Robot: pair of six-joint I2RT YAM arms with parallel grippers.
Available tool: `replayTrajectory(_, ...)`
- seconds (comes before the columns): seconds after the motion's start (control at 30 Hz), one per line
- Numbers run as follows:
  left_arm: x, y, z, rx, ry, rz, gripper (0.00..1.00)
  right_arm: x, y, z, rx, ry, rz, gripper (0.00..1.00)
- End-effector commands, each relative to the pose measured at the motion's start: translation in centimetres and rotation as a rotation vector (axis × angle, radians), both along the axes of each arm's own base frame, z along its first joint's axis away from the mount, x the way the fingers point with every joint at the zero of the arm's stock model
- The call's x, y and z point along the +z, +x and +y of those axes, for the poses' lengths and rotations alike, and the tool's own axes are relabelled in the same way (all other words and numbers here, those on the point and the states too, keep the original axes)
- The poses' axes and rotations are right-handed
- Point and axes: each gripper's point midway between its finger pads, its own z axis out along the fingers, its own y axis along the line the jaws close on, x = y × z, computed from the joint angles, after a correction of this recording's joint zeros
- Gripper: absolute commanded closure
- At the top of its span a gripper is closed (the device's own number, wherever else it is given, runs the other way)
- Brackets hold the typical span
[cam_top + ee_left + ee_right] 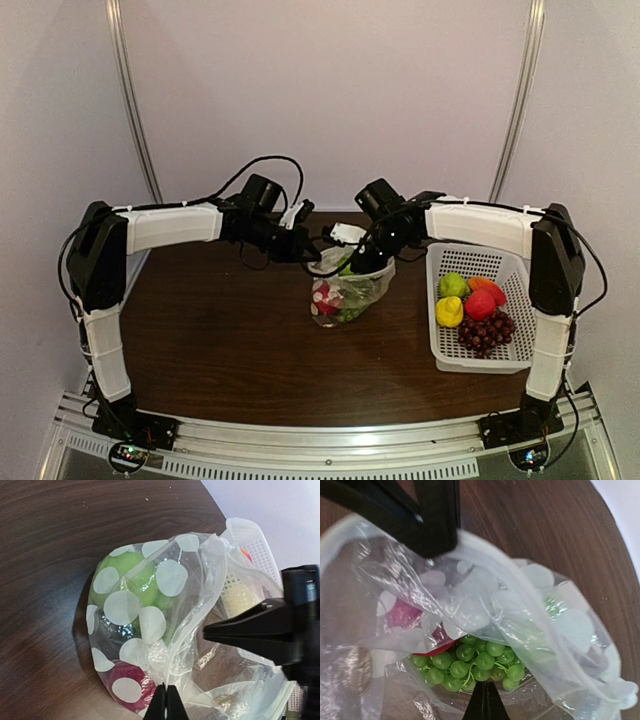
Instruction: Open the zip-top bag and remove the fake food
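As both arms bent inward, only the left one held the zip-top bag (pixel 352 292).
Left end effector (pixel 166 692) pinched its film, jaws closed.

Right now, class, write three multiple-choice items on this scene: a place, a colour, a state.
1. Where does the white perforated basket stand? A left of the zip-top bag; B right of it; C under it.
2. What colour are the grapes visible inside the bag? A green; B purple; C orange.
3. How is the left gripper? A wide open; B shut on the bag; C out of view.
Answers: B, the top view shows it right; A, a green bunch shows through the plastic; B, its fingertips meet on the bag's edge.
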Motion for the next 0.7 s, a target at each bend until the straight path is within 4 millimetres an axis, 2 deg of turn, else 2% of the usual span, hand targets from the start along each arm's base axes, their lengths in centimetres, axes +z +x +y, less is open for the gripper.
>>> replayTrajectory(0.0,1.2,-0.1,-0.7,-0.025,-0.025,-0.031,1.0,6.3,-0.6,0.4,0.009,0.096,-0.065,1.0)
replayTrajectory(0.17,1.5,-0.2,-0.7,-0.031,-0.03,-0.035,1.0,8.6,-1.2,0.1,0.014,0.125,-0.085,1.0)
replayTrajectory(0.27,1.6,-0.1,-0.8,-0.031,-0.031,-0.037,1.0,8.9,-1.5,-0.1,0.015,0.127,-0.087,1.0)
replayTrajectory(0.33,1.6,-0.2,-0.8,-0.036,-0.036,-0.036,1.0,7.7,-1.5,-0.3,0.017,0.106,-0.078,0.98)
replayTrajectory(0.43,1.5,-0.2,-0.8,-0.032,-0.035,-0.034,1.0,4.7,-1.3,-0.3,0.02,0.059,-0.039,0.92)
replayTrajectory(0.5,1.3,-0.1,-0.7,-0.024,-0.027,-0.035,1.0,2.4,-1.1,-0.1,0.022,0.028,-0.003,0.91)
replayTrajectory(0.67,1.1,0.0,-0.6,-0.019,-0.023,-0.034,1.0,-1.1,-0.5,0.5,0.033,-0.001,0.027,0.9)
